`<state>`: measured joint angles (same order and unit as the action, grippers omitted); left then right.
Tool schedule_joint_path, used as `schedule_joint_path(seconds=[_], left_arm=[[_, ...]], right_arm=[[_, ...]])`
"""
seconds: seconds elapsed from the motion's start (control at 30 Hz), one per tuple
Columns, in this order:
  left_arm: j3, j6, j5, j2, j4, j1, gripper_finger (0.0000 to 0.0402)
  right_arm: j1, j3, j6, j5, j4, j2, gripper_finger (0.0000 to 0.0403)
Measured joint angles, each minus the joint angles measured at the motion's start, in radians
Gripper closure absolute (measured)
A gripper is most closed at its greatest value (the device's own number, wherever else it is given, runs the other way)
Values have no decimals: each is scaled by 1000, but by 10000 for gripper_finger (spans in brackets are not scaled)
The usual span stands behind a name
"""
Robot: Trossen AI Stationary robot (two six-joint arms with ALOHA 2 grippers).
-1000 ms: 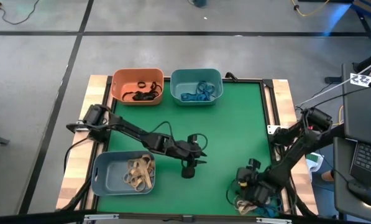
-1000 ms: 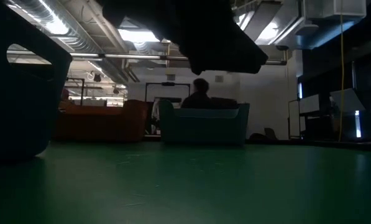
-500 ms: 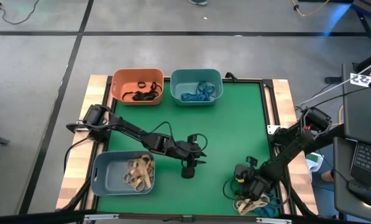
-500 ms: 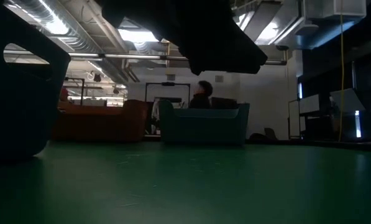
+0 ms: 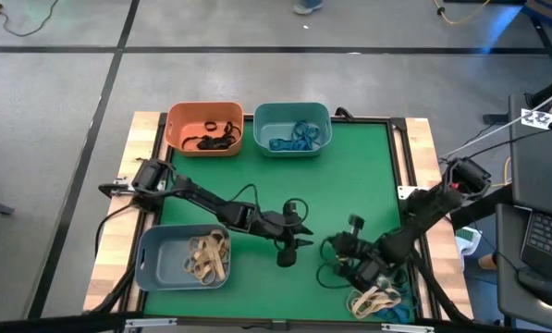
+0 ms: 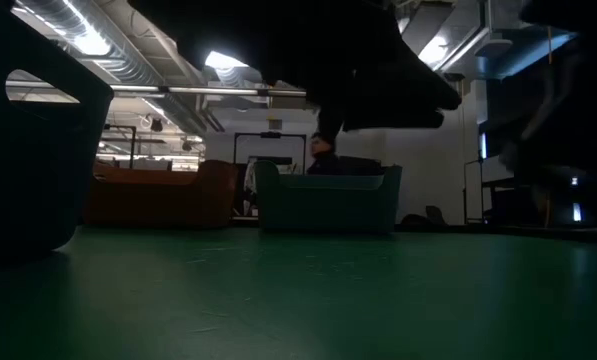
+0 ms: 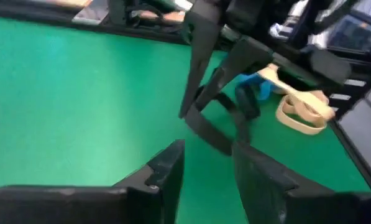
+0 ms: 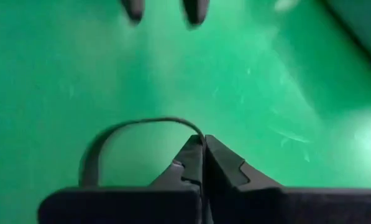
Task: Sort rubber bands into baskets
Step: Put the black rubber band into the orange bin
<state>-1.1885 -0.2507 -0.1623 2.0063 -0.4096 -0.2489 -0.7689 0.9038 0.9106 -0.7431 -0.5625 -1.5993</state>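
- Since a second ago, the right tool (image 8: pixel 204 144) has travelled left from the near-right corner, pinching a black rubber band (image 8: pixel 120 134).
- Left tool (image 5: pixel 292 242) hovers mid-desk (image 5: pixel 349 176), fingers spread.

Robotics lab or open-plan workshop indicated. Green-topped table (image 5: pixel 349 176) with wooden edge strips seen standing on grey concrete floor (image 5: pixel 63 111) marked by dark seams. Exposed ducts (image 6: pixel 128 60) and strip lights seen overhead in low view. Laptop (image 5: pixel 544 236) set just beside table (cables (image 5: pixel 21 18) loose on floor). 1 person (image 6: pixel 323 155) seen seated far across room.
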Motion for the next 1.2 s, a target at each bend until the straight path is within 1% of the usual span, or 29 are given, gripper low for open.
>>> schedule_joint_path(seconds=[0.13, 0.23, 0.37, 0.47, 0.63, 0.73, 0.8, 0.9, 1.03, 1.13, 1.2], left_arm=[[0, -44, 0, 0, 5, 1, 270], [0, -57, -5, 0, 3, 2, 262], [0, -88, -59, 0, 22, 5, 242], [0, -106, -94, 0, 46, 12, 231], [0, -155, -93, 0, 53, 21, 231], [0, -143, -88, 0, 53, 20, 238], [0, -132, -84, 0, 53, 19, 247], [0, -111, -70, -1, 51, 19, 275], [1, -61, -64, -1, 35, 18, 335], [2, -24, -66, -1, 38, 18, 384], [2, -11, -66, -1, 39, 17, 393]], right_arm=[[56, 0, -74, -7, 42, 0, 386], [88, 0, -143, -8, 88, 0, 388], [120, 0, -254, -6, 168, 0, 395], [125, 0, -312, -7, 213, 0, 395], [124, 0, -371, -25, 263, 0, 392], [133, 0, -414, -35, 280, 0, 391], [136, 0, -420, -34, 289, 0, 391], [137, -1, -438, -35, 309, 0, 391], [134, -1, -444, -41, 316, 0, 391], [134, -1, -444, -20, 316, 0, 391], [134, -1, -444, -13, 316, 0, 391]])
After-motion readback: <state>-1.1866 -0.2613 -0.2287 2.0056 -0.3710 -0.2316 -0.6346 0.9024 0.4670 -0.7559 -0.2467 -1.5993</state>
